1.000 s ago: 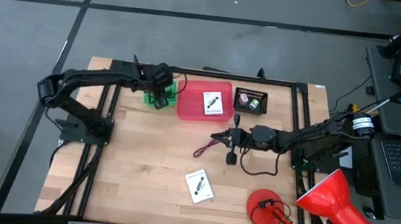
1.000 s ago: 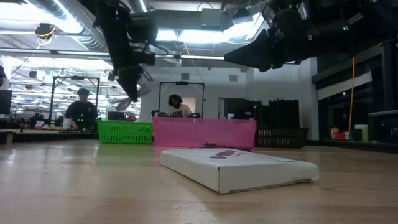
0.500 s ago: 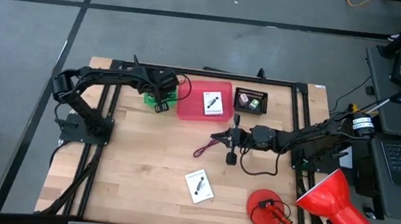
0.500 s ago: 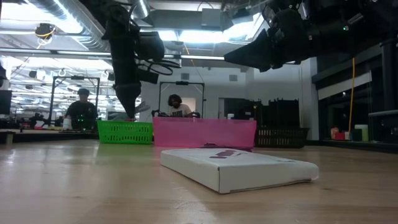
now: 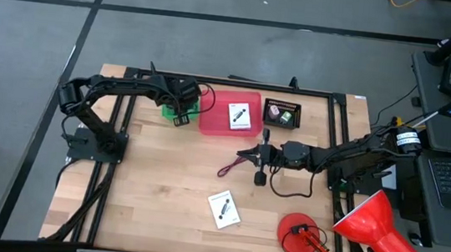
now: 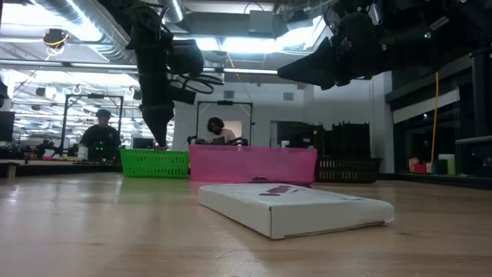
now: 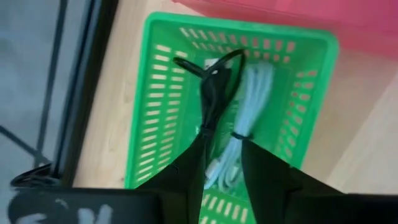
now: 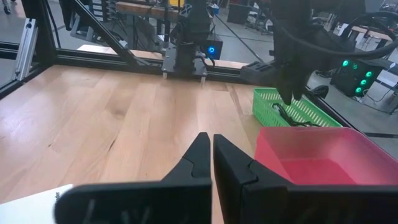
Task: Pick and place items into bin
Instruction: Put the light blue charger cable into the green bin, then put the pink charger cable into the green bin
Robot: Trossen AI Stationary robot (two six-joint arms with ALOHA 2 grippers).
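The left gripper (image 5: 184,105) stood directly over the green perforated plastic basket (image 7: 161,106) at the far edge of the wooden table (image 5: 160,186), toward its far left corner, with its dark fingers (image 7: 264,171) pointing down into the basket and set a narrow way apart. A coiled black cord (image 7: 214,81) and a bundled white cord (image 7: 252,99) lay inside the basket. The black cord ran up to the gap between the fingers, and whether it was held could not be determined. In my judgement the step in hand was the release of this cord into the basket; done well, the fingers would spread fully while low over the basket floor and lift straight up, so that the cord neither snagged nor trailed over the rim. The left arm reached along the far edge from its base, elbow raised, wrist bent steeply downward. The right gripper (image 5: 243,155) hung above the table's middle, its arm stretched level from the right edge, fingers closed together and holding nothing. Items outstanding: a thin red cord (image 5: 227,170) just beside that gripper and a white flat box with a black mark (image 5: 223,209) toward the near edge. A second such box (image 5: 239,116) lay in the pink plastic bin (image 5: 213,123) beside the basket.
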